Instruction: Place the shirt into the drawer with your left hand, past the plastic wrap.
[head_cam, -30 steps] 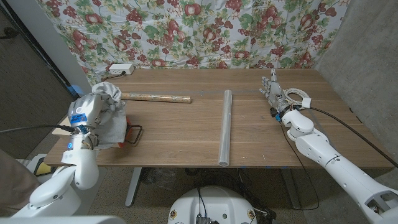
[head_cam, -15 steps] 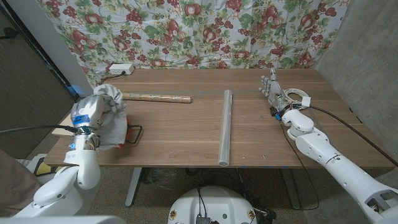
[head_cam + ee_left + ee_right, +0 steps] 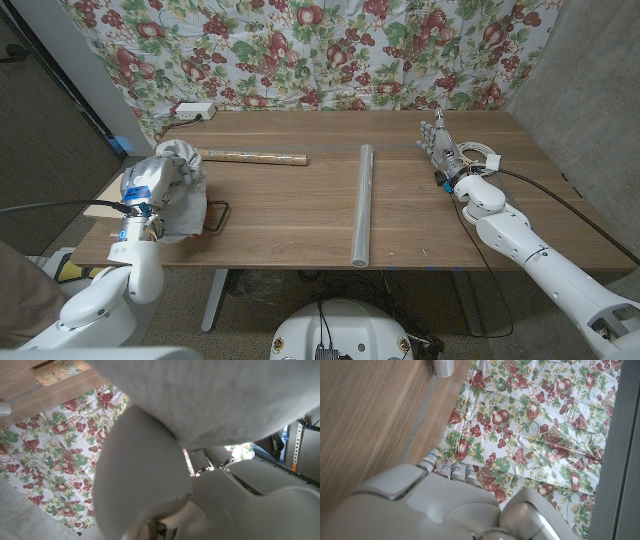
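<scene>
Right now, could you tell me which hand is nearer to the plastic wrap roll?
Right. The right hand stands a short way to the right of the plastic wrap roll; the left hand, holding the shirt, is farther away.

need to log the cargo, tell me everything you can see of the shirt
The shirt is a pale grey, soft-looking fabric bunched into a crumpled bundle. The left robot hand holds it at the table's left edge, its folds draped over the hand and hanging down beside a dark wire handle.

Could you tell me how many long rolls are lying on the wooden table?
2: a brown patterned paper roll at the left rear beside the shirt, and a clear plastic wrap roll near the middle.
</scene>
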Motion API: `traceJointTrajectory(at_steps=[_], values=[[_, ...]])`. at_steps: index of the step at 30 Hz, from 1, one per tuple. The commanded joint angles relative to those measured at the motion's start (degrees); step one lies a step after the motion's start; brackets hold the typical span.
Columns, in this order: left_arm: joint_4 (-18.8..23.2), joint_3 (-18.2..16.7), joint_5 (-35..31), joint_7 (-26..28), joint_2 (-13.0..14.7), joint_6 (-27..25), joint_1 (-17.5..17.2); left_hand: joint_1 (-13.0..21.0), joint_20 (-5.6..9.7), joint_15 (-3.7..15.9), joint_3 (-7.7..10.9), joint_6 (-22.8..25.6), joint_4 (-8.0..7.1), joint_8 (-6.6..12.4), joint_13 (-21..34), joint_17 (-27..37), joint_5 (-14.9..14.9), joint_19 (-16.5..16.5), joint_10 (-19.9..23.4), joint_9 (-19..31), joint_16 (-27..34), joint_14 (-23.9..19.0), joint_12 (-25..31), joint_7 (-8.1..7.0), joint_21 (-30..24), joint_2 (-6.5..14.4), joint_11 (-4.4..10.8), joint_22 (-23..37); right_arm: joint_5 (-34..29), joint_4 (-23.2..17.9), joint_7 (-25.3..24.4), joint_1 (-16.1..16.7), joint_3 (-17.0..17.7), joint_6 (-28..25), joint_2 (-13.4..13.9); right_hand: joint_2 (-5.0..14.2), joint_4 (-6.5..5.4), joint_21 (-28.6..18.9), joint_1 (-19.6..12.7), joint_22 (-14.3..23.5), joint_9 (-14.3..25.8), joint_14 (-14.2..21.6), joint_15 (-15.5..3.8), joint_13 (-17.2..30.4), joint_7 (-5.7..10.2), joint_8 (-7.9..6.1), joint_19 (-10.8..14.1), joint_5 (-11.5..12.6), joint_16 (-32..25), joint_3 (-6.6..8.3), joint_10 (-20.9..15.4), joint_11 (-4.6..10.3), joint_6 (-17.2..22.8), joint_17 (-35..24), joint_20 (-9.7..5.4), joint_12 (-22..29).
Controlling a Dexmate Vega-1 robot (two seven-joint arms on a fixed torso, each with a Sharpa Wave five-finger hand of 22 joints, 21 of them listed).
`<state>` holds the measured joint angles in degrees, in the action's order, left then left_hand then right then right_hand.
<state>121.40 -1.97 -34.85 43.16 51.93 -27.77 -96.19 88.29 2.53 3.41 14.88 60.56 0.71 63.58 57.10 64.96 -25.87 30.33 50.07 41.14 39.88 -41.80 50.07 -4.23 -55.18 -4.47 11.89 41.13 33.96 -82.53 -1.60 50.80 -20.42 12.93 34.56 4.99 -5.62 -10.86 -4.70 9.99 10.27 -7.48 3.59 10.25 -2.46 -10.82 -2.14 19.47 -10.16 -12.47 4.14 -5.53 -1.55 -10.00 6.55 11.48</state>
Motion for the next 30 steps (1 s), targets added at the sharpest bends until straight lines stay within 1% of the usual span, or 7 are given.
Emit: traceJointTrajectory(at_steps=[1, 16, 18, 20, 21, 30], values=[[-1.27, 1.91, 0.86, -0.25, 1.32, -1.02, 1.35, 0.24, 10.22, 3.95, 23.42, -0.02, 9.29, 0.32, 0.18, -0.04, -0.37, 0.38, 0.10, 0.10, 0.34, -1.20, 0.24, -0.30, -0.23, 0.80, 0.07, -0.03, -0.16, -0.39, -0.20, 0.07, 0.12, -0.21, 0.29, 0.27, 0.16, -0.25, 0.01, 0.20, 0.31, -0.02, -0.51, 0.32, -0.34, -0.05, -0.06, -0.15, -0.36, 0.27, 0.06, -0.43, 0.22, -0.24, 0.30, 0.50], [-1.85, 3.66, 2.58, -0.27, 2.26, -1.41, 2.44, 0.32, 10.19, 3.82, 23.23, -0.28, 9.31, 0.70, 0.06, -0.05, -0.44, 0.32, 0.09, 0.08, 0.55, -1.08, 0.16, -0.36, -0.28, 0.92, 0.06, -0.13, -0.10, -0.13, 0.20, -0.45, -0.18, -0.61, 0.14, 0.27, 0.16, -0.23, 0.01, 0.20, 0.31, -0.07, -0.52, 0.32, -0.33, -0.06, -0.10, -0.16, -0.34, 0.31, 0.06, -0.36, 0.22, -0.24, 0.32, 0.50], [-1.98, 3.89, 2.91, -0.32, 2.34, -1.38, 2.66, 0.32, 10.15, 3.83, 23.18, -0.20, 9.31, 0.61, 0.25, -0.07, -0.45, 0.25, 0.22, -0.22, 0.55, -1.05, 0.32, -0.16, -0.30, 0.90, 0.06, -0.12, 0.04, -0.30, 0.03, -0.34, -0.10, -0.75, 0.12, 0.27, 0.16, -0.24, 0.01, 0.20, 0.31, -0.09, -0.50, 0.32, -0.30, -0.05, -0.09, -0.16, -0.33, 0.32, 0.04, -0.40, 0.21, -0.24, 0.33, 0.50], [-2.07, 4.18, 3.04, -0.40, 2.50, -1.56, 2.90, 0.35, 10.17, 3.89, 23.16, -0.46, 9.30, 0.82, 0.06, -0.06, -0.47, 0.26, 0.01, 0.15, 0.59, -1.02, 0.12, -0.40, -0.32, 0.95, 0.06, -0.13, -0.09, -0.33, 0.16, -0.27, -0.13, -0.63, 0.26, 0.27, 0.16, -0.24, 0.01, 0.20, 0.31, -0.06, -0.55, 0.32, -0.31, -0.06, -0.08, -0.16, -0.34, 0.32, 0.08, -0.48, 0.21, -0.24, 0.32, 0.49], [-2.22, 4.34, 3.13, -0.37, 2.71, -1.29, 3.00, 0.37, 10.15, 3.91, 23.17, -0.42, 9.32, 0.74, 0.13, -0.06, -0.48, 0.26, 0.11, -0.03, 0.58, -1.01, 0.20, -0.25, -0.35, 0.95, 0.05, -0.12, -0.08, -0.49, 0.07, -0.16, -0.10, -0.71, 0.33, 0.27, 0.16, -0.24, 0.02, 0.20, 0.31, -0.06, -0.59, 0.32, -0.29, -0.06, -0.09, -0.16, -0.34, 0.32, 0.07, -0.48, 0.21, -0.24, 0.33, 0.49], [-2.48, 5.58, 3.78, -0.43, 3.39, -1.79, 3.76, 0.52, 10.11, 4.07, 22.94, -0.61, 9.33, 0.78, 0.08, -0.22, -0.51, 0.15, -0.10, -0.31, 0.65, -0.91, 0.09, -0.34, -0.42, 1.08, 0.05, -0.15, 0.15, -1.48, -0.58, 0.83, 0.33, -0.88, 0.73, 0.28, 0.16, -0.24, 0.02, 0.20, 0.31, -0.02, -0.50, 0.32, -0.33, -0.05, -0.08, -0.17, -0.36, 0.35, -0.01, -0.46, 0.20, -0.24, 0.32, 0.53]])
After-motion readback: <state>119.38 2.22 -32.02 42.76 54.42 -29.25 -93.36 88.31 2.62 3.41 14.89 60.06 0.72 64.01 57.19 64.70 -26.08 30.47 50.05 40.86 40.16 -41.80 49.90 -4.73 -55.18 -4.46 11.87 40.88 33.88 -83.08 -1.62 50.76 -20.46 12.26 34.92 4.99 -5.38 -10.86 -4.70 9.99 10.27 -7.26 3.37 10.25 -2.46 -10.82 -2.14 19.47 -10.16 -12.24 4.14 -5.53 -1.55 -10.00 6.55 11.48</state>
